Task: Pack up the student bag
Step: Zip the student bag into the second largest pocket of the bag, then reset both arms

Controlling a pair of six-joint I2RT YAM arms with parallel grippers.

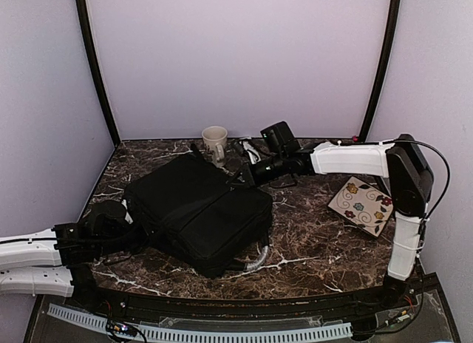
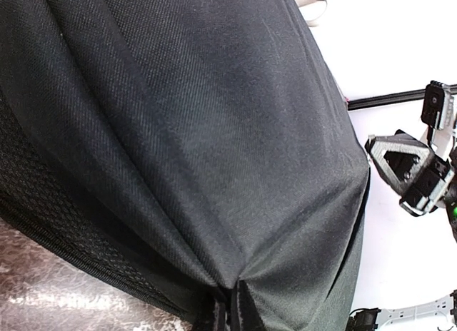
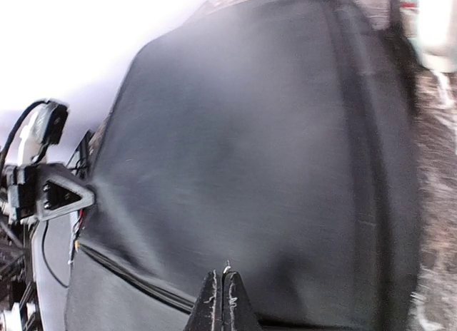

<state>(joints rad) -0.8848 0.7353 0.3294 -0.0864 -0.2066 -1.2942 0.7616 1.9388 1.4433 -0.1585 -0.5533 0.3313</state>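
The student bag (image 1: 196, 210), a large black fabric bag, lies flat in the middle of the marble table, its grey curved handle (image 1: 259, 259) at the near right corner. My left gripper (image 1: 130, 226) is at the bag's left edge. In the left wrist view it (image 2: 232, 306) is shut on a pinch of the bag's fabric (image 2: 214, 131), whose folds run into the jaws. My right gripper (image 1: 245, 176) is at the bag's far right corner. In the right wrist view it (image 3: 223, 288) is shut at the end of a zipper line (image 3: 136, 274), a small silver zipper pull (image 3: 227, 267) showing between the tips.
A cream mug (image 1: 215, 142) stands just behind the bag, with small dark items beside it. A square flower-patterned tile (image 1: 362, 204) lies at the right near the right arm's base. Black frame posts (image 1: 96, 69) rise at the back corners.
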